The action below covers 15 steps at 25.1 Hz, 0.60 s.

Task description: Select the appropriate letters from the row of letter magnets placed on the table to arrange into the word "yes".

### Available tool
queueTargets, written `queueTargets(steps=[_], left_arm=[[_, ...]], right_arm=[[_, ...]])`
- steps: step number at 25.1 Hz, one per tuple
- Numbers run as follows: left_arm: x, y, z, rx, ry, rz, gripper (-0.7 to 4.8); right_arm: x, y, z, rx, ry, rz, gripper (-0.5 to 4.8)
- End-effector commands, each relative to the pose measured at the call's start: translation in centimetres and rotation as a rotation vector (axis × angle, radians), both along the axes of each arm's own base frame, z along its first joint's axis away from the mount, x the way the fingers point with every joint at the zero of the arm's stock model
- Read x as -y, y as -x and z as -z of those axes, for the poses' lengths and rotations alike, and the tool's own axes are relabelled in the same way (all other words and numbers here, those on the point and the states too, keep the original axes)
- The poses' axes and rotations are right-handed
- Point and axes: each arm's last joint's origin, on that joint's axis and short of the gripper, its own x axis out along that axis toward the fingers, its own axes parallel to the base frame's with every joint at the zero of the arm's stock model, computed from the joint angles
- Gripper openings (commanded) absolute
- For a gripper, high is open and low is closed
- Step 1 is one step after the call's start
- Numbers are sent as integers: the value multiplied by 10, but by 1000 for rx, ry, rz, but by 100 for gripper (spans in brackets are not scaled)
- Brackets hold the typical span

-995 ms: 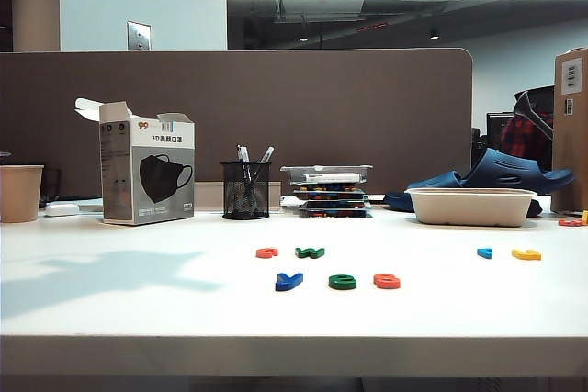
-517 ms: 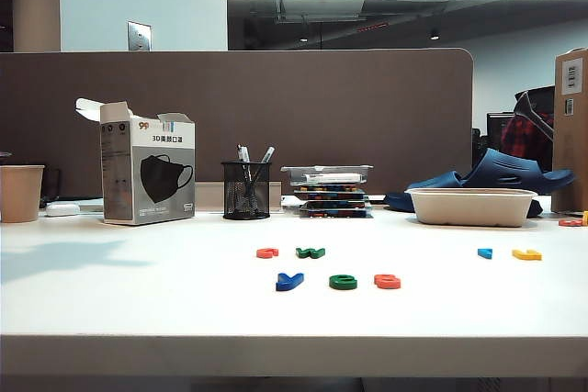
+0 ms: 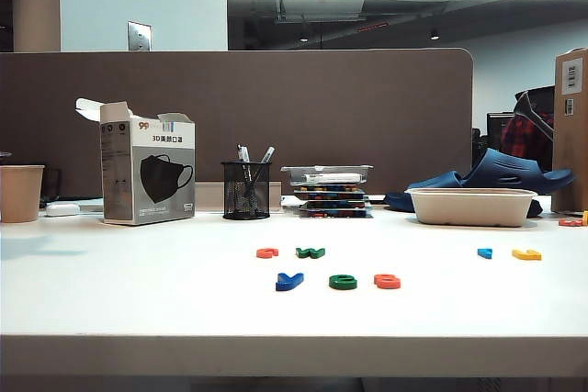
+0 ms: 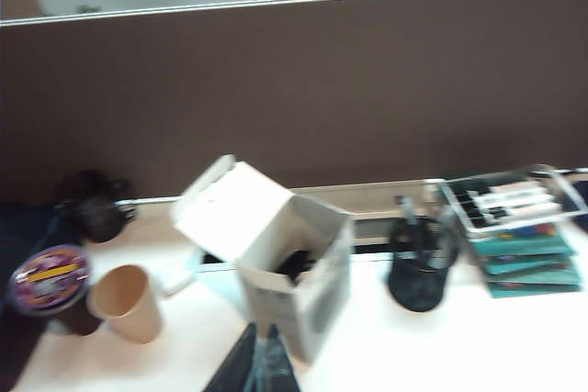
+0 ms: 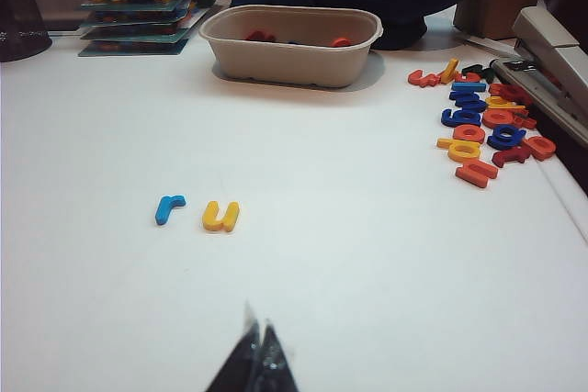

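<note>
The large shadow that lay on the table at left has shrunk toward the edge, suggesting the left arm is pulling clear. The blue y, green e and red s sit in line, so "yes" looks finished. The left gripper and right gripper are both closed and empty.
</note>
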Motion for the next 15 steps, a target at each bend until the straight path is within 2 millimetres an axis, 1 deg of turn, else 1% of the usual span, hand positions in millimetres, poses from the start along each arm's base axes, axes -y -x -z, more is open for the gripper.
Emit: queueTargets(steps=[1,6,8,11,15], left_arm=[[-12,3,-4,16,0,-44,-5],[-32,1,-2,4,-1,-117,-5],[-39,1,0,-21,6,-115,-5],[-40,2,2,-47,6,-117,-5],[-42,10,1,-47,8,-123,-5]], right_arm=[[0,0,1,12,5,4,-4],[0,0,1,12,5,4,-4],[0,0,1,12,5,4,-4],[0,0,1,12,5,4,-4],[1,0,1,9,9,26,-4]])
